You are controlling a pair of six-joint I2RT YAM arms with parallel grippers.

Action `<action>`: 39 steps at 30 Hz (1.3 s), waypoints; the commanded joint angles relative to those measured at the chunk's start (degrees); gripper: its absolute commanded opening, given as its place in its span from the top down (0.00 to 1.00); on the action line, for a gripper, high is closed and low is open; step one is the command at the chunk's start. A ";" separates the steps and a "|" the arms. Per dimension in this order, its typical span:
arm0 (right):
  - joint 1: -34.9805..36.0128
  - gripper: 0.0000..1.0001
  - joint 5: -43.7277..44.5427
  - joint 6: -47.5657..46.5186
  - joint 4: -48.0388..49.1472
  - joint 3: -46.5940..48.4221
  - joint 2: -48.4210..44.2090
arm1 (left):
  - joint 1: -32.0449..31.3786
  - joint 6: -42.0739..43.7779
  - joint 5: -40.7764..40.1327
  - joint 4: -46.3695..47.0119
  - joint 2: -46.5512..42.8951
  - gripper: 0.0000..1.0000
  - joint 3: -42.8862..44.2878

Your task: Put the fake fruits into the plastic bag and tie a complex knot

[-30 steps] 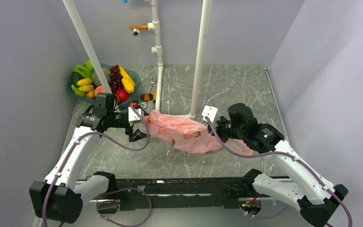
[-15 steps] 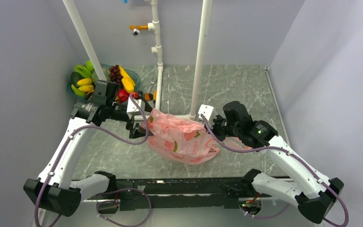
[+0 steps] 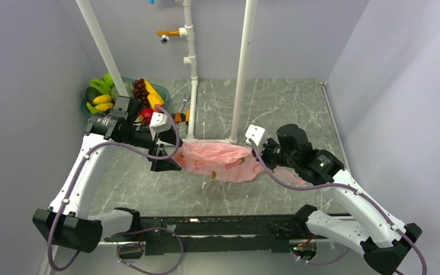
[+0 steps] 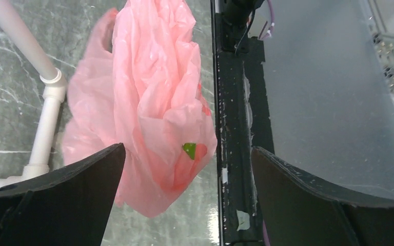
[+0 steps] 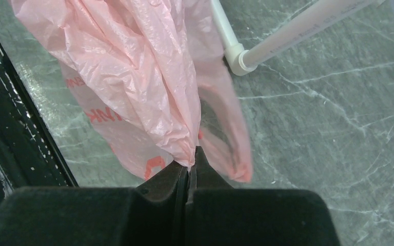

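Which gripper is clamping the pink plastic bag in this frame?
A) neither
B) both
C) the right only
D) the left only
C: in the right wrist view, the right gripper has its jaws pinched shut on a gathered fold of the plastic bag. In the left wrist view, the left gripper has its jaws wide apart, not closed on the film.
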 commanded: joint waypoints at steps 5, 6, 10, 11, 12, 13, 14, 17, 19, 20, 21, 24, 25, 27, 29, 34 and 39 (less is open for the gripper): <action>-0.06 1.00 -1.17 0.45 3.29 0.47 -1.27 | 0.17 -37.32 -1.30 40.78 -6.63 0.20 -13.51; -0.03 1.00 -1.43 0.59 3.16 0.55 -1.33 | -0.06 -41.00 -2.28 46.21 -7.26 0.37 -14.45; -0.26 1.00 -0.86 -0.96 -1.67 1.78 -2.92 | 4.77 -39.53 1.80 43.21 -6.67 1.00 -11.44; -0.53 1.00 -0.78 -1.96 -3.69 1.43 -4.05 | 7.55 -38.52 4.73 41.65 -6.46 1.00 -10.76; -0.94 1.00 -0.71 -2.67 -4.91 0.69 -5.23 | 9.33 -36.64 6.56 39.43 -6.36 1.00 -9.66; -1.26 1.00 -0.92 -3.15 -5.20 -0.25 -6.56 | 9.80 -33.26 7.54 36.65 -6.35 1.00 -8.80; -1.33 1.00 -1.63 -3.77 -5.01 -0.95 -7.28 | 9.18 -29.24 7.79 33.30 -6.39 1.00 -7.82; -1.35 0.60 -6.43 -2.88 -3.08 1.18 -4.03 | 2.13 -29.88 3.81 35.74 -7.38 1.00 -8.05; -1.31 0.19 -9.81 -0.73 -3.76 7.17 1.80 | -2.38 -32.38 -0.45 39.29 -7.82 1.00 -8.30; -1.32 0.03 -11.28 0.45 -4.50 10.66 4.65 | -4.12 -31.84 -1.56 39.29 -7.65 1.00 -7.89; -1.24 0.01 -12.98 1.47 -4.84 14.43 7.04 | -5.62 -30.98 -3.27 38.61 -7.29 1.00 -6.89; -0.77 0.00 -16.56 5.39 -0.34 20.60 9.97 | -8.87 -29.72 -8.49 34.71 -4.34 1.00 -2.60; -0.46 0.00 -17.11 6.92 1.93 21.21 10.44 | -10.07 -29.38 -10.50 33.42 -3.11 1.00 -0.91; 0.56 0.00 -18.38 8.80 4.12 22.56 12.30 | -11.87 -29.61 -12.83 32.19 -1.23 1.00 1.52; 2.19 0.00 -18.78 9.51 5.33 23.42 14.33 | -13.55 -32.06 -15.42 33.08 0.15 1.00 3.09; 4.95 0.00 -17.64 9.48 9.06 25.30 16.85 | -16.86 -33.83 -20.12 32.61 1.91 1.00 5.64; 5.29 0.01 -12.67 4.39 0.66 27.65 16.02 | -10.96 -34.32 -16.24 29.80 1.48 1.00 5.91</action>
